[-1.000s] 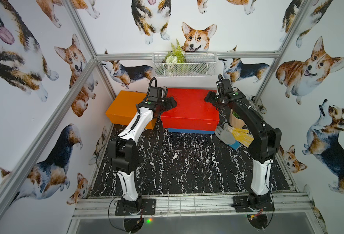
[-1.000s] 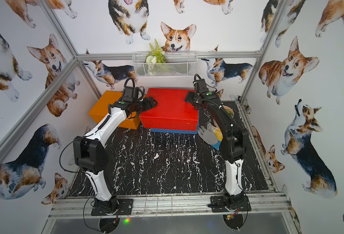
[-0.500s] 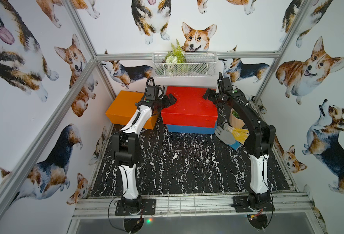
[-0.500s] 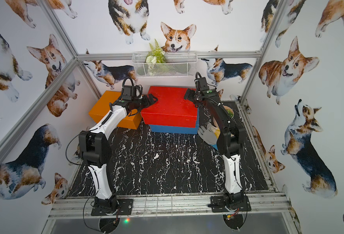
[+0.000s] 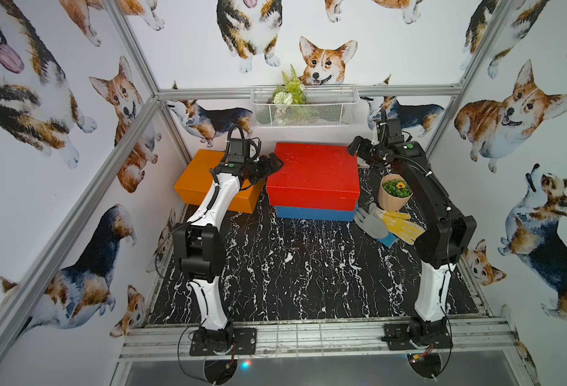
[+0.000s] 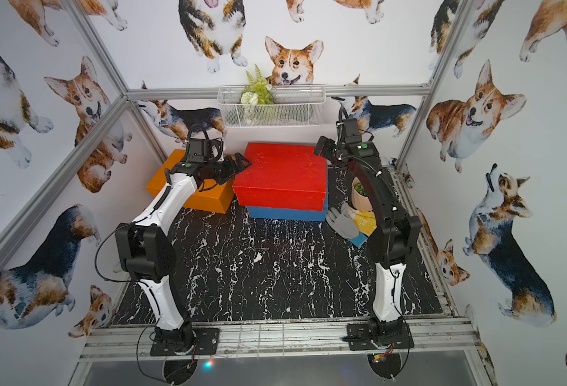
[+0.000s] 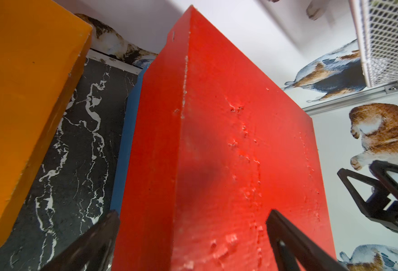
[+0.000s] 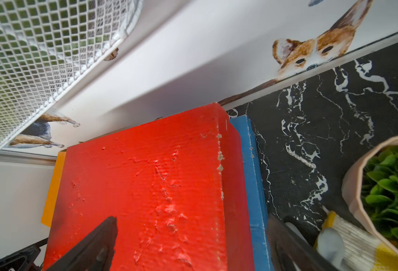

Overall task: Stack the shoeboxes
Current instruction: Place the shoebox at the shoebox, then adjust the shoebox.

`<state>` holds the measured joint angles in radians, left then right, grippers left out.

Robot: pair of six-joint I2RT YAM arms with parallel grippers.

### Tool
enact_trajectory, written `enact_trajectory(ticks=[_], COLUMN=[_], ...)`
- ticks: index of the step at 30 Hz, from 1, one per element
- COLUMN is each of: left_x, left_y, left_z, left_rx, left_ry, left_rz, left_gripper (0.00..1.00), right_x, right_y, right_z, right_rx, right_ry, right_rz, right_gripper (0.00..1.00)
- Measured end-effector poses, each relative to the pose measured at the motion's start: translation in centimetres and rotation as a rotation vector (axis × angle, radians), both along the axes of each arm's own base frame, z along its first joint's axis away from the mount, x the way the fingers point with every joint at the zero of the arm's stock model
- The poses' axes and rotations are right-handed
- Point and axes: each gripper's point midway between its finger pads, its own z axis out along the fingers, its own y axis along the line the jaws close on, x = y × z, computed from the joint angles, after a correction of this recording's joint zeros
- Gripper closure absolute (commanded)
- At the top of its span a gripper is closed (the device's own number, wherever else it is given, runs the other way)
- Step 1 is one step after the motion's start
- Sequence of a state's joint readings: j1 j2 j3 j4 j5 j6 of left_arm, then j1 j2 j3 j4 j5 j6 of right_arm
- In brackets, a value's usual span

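The red shoebox lies on the blue shoebox at the back middle, slightly askew. To their left, the orange shoebox sits on the floor. My left gripper is open, straddling the red box's left top edge without clamping it. My right gripper hangs open just above the red box's right back corner. The right wrist view shows the red lid, a blue strip and an orange sliver.
A beige pot with a green plant stands right of the stack, under my right arm. Grey and yellow gloves lie in front of it. A white wire basket hangs on the back wall above the boxes. Walls close in on three sides.
Both grippers have opened and let go of the red box, which has settled on the blue one. The right gripper has lifted slightly off its corner.
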<state>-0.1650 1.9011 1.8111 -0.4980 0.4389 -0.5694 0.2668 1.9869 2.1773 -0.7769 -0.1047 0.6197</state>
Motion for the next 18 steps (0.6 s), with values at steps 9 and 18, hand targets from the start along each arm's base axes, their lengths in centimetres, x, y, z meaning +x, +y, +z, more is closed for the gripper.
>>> enact_trajectory(ticks=[9, 18], left_x=[-7.8, -15.2], left_y=[2.4, 3.6], left_z=[1.4, -3.5], left_rx=[0.034, 0.021], left_ry=[-0.048, -0.044], left_rz=[0.038, 0.054], left_gripper=[0.00, 0.00], right_x=[-9.0, -18.6], right_y=[-3.1, -0.3], right_z=[0.3, -5.0], right_rx=[0.005, 0.025], right_ry=[-0.031, -0.060], right_rz=[-0.015, 0.108], right_gripper=[0.00, 0.02])
